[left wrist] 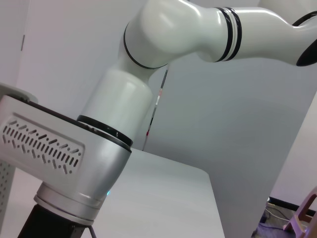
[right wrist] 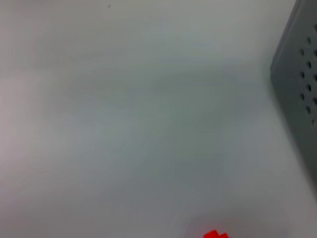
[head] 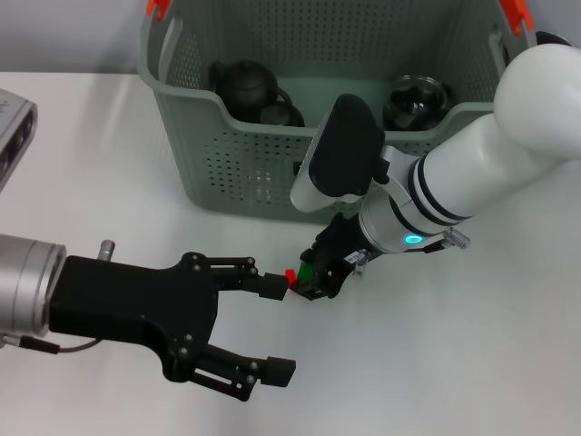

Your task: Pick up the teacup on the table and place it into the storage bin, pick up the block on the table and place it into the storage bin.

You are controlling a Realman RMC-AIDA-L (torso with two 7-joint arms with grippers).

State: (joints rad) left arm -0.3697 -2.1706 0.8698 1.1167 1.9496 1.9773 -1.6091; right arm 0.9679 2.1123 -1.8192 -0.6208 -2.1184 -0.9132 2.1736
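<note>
**Reaching for the block in front of the storage bin**

Reaching down to the table (head: pixel 109 145), the right end effector (head: pixel 320 272) is low over the white surface, just in front of the storage bin (head: pixel 263 173). At its tip there is a small block (head: pixel 300 275), red on one side and green on the other. The block seems to be between the fingertips, with the right end effector closed on it. In the right wrist view only a red corner of the block (right wrist: pixel 214 234) shows at the edge.

The left end effector (head: pixel 277 327) is held well above the table with its two fingers spread wide and nothing between them. Its upper fingertip is well above the block, and only looks close to its red side from overhead.

Inside the bin are a dark teapot (head: pixel 243 84) and other dark tea ware, so the teacup part looks finished to my judgement.

The risk here is crowding. The left end effector is well above the block that the right one holds, but a downward motion of the left one could push the block away or hit the right fingers. The bin wall is also high, so a low lift could knock the block against it.
</note>
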